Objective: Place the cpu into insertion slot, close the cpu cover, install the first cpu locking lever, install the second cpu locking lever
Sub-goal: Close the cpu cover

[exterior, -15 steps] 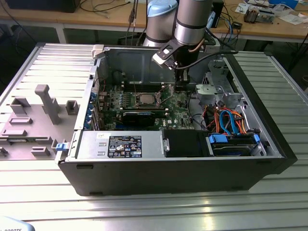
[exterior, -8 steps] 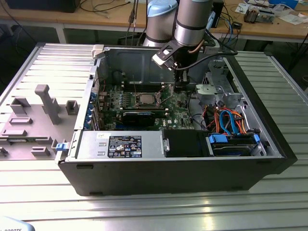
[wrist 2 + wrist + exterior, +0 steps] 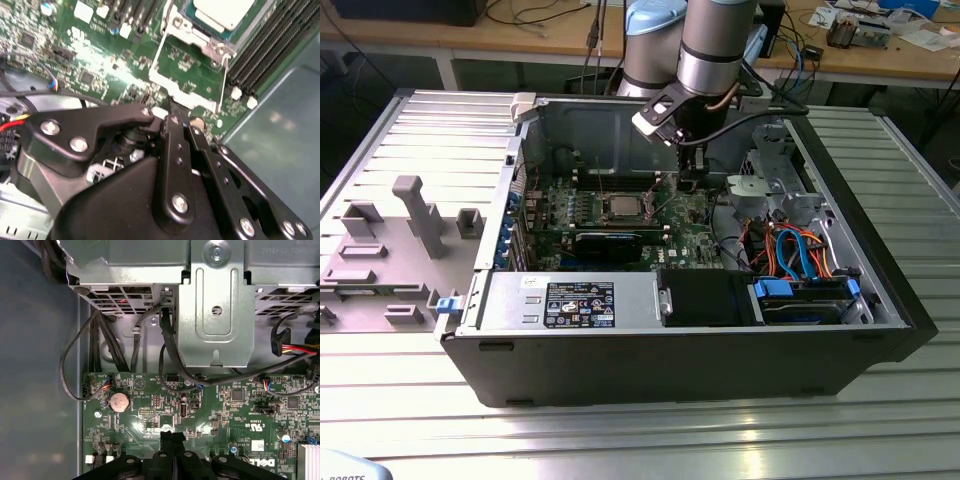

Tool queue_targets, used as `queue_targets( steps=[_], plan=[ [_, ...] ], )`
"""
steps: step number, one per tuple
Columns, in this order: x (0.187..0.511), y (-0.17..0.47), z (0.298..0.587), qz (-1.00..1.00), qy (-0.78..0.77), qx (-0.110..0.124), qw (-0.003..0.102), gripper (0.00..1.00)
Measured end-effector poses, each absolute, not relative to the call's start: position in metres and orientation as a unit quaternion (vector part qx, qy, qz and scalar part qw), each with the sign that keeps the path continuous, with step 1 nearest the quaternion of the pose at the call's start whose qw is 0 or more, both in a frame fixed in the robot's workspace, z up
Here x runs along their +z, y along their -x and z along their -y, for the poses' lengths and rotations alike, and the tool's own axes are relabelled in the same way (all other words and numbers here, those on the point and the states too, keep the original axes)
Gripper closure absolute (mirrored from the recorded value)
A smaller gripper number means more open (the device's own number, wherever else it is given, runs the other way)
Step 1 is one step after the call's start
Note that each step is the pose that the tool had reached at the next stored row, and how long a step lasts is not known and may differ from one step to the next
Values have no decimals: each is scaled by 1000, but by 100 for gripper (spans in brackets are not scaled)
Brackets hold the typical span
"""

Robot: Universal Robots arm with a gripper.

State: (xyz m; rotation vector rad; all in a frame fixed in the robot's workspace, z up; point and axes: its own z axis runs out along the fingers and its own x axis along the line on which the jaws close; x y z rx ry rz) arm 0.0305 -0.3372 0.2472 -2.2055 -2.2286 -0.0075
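Inside the open computer case [image 3: 700, 345], the cpu [image 3: 625, 207] lies flat in the insertion slot [image 3: 607, 208] on the green board [image 3: 692, 232], and just to the exterior view's right of it the gripper [image 3: 689, 183] hangs low over the board, its fingers [image 3: 167, 440] pressed together.

Open computer case [image 3: 670, 360] on slatted table [image 3: 620, 440]; coin battery [image 3: 119, 402] on green board [image 3: 225, 412].
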Motion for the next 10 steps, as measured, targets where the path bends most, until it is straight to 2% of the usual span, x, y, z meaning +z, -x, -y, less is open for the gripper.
queue_targets(
  steps=[10],
  plan=[
    [249,-18,337,711,703,-6,6,89]
  ],
)
